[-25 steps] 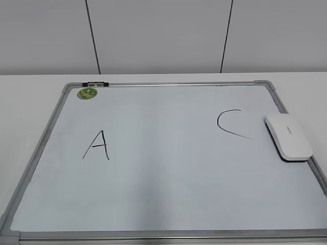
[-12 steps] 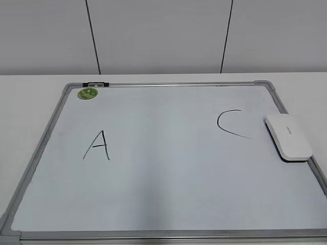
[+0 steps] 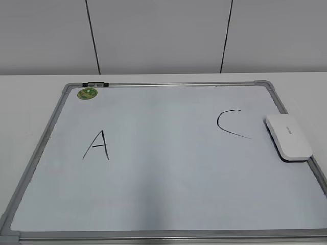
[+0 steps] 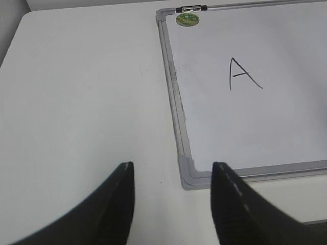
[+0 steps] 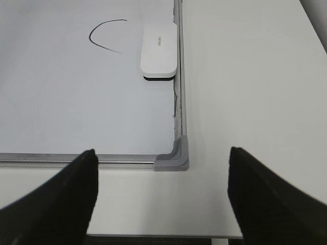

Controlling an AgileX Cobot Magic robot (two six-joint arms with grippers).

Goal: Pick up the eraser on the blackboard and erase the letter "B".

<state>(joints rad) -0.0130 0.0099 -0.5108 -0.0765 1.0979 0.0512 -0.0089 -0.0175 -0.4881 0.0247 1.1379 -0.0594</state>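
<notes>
The eraser (image 3: 288, 138) lay on the blackboard (image 3: 168, 84); no "B" showed, so erasing seemed done. Both grippers' fingers stood apart, empty.

I count one blackboard (image 3: 168, 224) on my bench (image 3: 30, 97), one eraser (image 3: 288, 138), one green sticker (image 3: 87, 93), one black clip (image 3: 95, 83), two handwritten letters, "A" (image 3: 97, 145) and "C" (image 3: 231, 124), and two grippers: left gripper (image 4: 172, 204), right gripper (image 5: 161, 199).
</notes>
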